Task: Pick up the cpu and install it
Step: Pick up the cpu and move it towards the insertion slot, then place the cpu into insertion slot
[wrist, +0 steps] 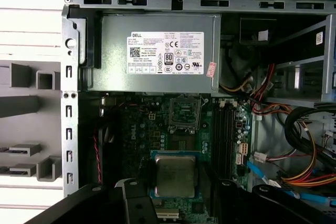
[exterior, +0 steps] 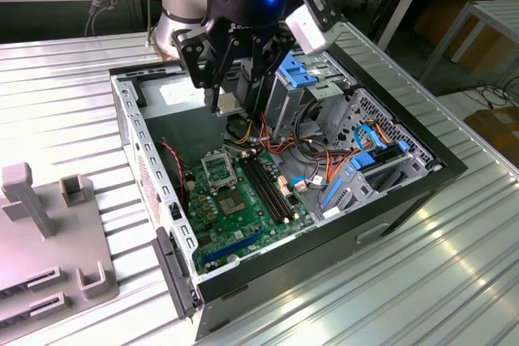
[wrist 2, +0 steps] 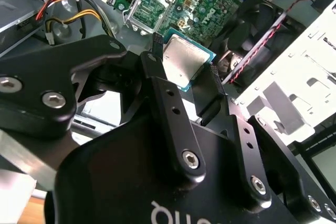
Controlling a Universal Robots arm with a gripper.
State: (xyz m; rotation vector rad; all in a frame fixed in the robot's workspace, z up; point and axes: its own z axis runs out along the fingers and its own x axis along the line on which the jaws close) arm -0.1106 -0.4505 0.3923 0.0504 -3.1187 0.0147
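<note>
The black two-finger tool (wrist 2: 185,59), its fingers well apart, holds the cpu (wrist 2: 186,62), a thin, flat square chip with a silver-grey metal top and a green rim. In both wrist views one black finger (wrist 2: 157,64) presses on each of two opposite edges, and the metal top faces the cameras. The cpu (wrist: 175,174) hangs level in that grip, lifted clear of the parts beneath it.

Below the cpu lies the green motherboard (exterior: 243,216) on the floor of the open black and silver computer case (exterior: 405,192). The silver-grey square hinged socket frame with a green centre (wrist: 184,114) sits on that board, apart from the cpu and with nothing in it. In the first wrist view, the frame lies between the chip and the grey power-supply box with a white label (wrist: 157,51). Long black memory slots (exterior: 268,188) run just beside the frame, and red, orange and yellow wire bundles (wrist: 302,166) lie past them.

In the exterior view the tool (exterior: 231,103) holds the cpu (exterior: 227,104) up beside the power-supply box, higher than the case's rim. The case rests on a ribbed silver metal worktop (exterior: 365,281). A grey plastic fixture with upright posts (exterior: 49,232) stands at the exterior view's left, well apart from the case.
</note>
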